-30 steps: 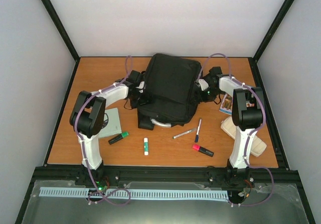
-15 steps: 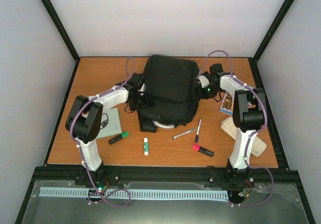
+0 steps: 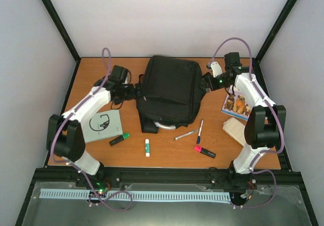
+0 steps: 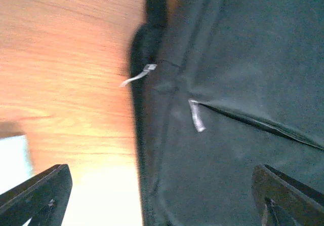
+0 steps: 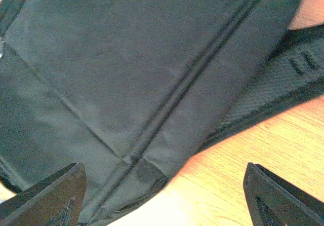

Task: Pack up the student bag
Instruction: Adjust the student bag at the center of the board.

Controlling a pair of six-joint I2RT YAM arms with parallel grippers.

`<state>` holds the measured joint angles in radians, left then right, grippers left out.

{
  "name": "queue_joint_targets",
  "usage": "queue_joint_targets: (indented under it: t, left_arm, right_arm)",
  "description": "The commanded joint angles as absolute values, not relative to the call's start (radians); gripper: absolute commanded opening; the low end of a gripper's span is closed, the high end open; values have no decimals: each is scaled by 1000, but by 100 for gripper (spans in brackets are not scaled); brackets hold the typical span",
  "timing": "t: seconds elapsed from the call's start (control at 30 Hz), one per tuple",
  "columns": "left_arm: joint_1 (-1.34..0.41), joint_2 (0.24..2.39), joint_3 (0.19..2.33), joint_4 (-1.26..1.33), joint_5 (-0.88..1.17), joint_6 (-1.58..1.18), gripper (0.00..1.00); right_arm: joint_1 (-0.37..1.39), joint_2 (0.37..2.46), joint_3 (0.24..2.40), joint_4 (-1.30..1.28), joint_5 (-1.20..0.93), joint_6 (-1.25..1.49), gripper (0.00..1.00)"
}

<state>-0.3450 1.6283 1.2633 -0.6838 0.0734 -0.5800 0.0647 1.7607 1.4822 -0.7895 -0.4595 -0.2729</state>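
**At table (image 3: 91,79) centre: student bag (image 3: 169,86) flat, jaws wide**

Bag edges cut off in both wrist views. L gripper (image 4: 159,169) at its left side, R gripper (image 5: 163,167) at right; both spread wide, holding nothing. Zip pull (image 4: 196,115) blurred, prob. metal.

No words or numbers can be read; the pale notebook (image 3: 109,129) bears a black curled emblem (image 3: 103,120), too small to decipher.

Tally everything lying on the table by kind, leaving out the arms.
Backpack: 1
Highlighters: 2
Pens: 2
Glue stick: 1
Notebook: 1
Picture book: 1
Pencil case: 1
Total: 9
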Motion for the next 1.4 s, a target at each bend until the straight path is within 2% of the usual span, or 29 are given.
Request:
queue_joint_targets:
  t: [0.0, 0.17, 0.4, 0.57, 0.8, 0.9, 1.03, 1.2, 1.37]
  left_arm:
    - [-292, 1493, 1197, -749, 0, -619, 99]
    - [-287, 1408, 1147, -837, -129, -616, 99]
    - [-281, 1256, 972, -894, -314, -815, 100]
    - [-264, 1139, 837, -858, -267, -948, 100]
    - [-255, 1037, 751, -891, -232, -1085, 100]
    - [-255, 1028, 724, -904, -248, -1139, 100]
    - [-254, 1037, 671, -871, -253, -1202, 100]
    - [-239, 1092, 642, -798, -239, -1242, 100]
    - [-189, 1154, 636, -762, -251, -1243, 100]
  right_arm:
    - [120, 1732, 1475, -833, -546, -327, 86]
    - [230, 1742, 1517, -889, -537, -407, 84]
    - [344, 1783, 1489, -859, -656, -467, 82]
    - [396, 1828, 1449, -807, -681, -432, 79]
    - [506, 1887, 1412, -789, -503, -457, 78]
    - [508, 1911, 1409, -791, -451, -443, 78]
    - [477, 1973, 1420, -778, -227, -359, 80]
    - [364, 2018, 1431, -816, -276, -335, 80]
    - [327, 1989, 1403, -808, -272, -336, 80]
